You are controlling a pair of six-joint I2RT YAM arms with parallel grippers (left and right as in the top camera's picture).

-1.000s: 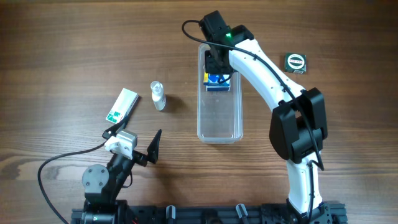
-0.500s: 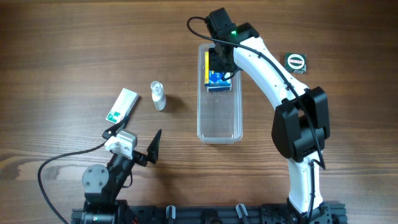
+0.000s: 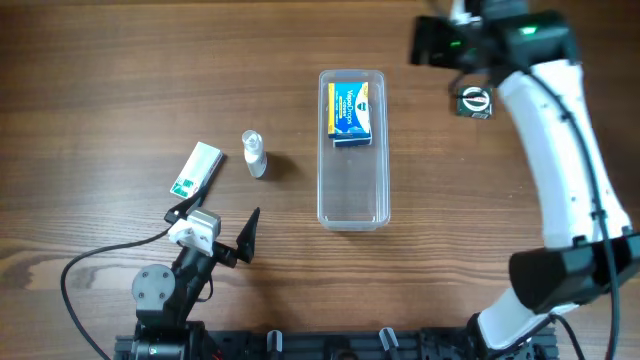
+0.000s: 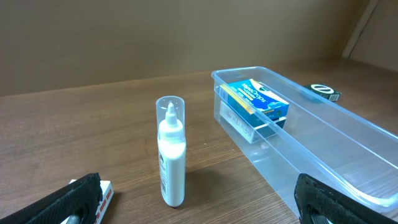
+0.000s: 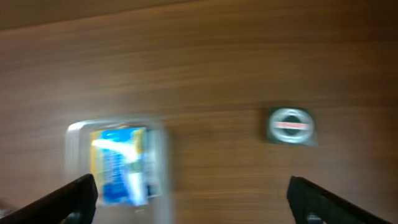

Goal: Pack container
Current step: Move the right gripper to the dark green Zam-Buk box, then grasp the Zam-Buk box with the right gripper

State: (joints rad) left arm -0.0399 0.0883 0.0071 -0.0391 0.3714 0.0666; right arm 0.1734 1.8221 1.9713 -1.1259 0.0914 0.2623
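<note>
Container lies centre frame, with two stacked boxes in its upper end. My right gripper hangs wide and empty at the upper right, near the black tin. I judge that's next, needing a descent and a squeeze. Left gripper sits wide at lower left.

My overhead camera looks straight down on the table from well above, with the arm bases at the bottom edge. My left wrist camera sits low, close to the tabletop, and faces level across it, with the bottle nearest and the container just beyond. My right wrist camera hangs high and looks down, its picture blurred. All three views share the container's end holding the stacked boxes, and the dark packet.
</note>
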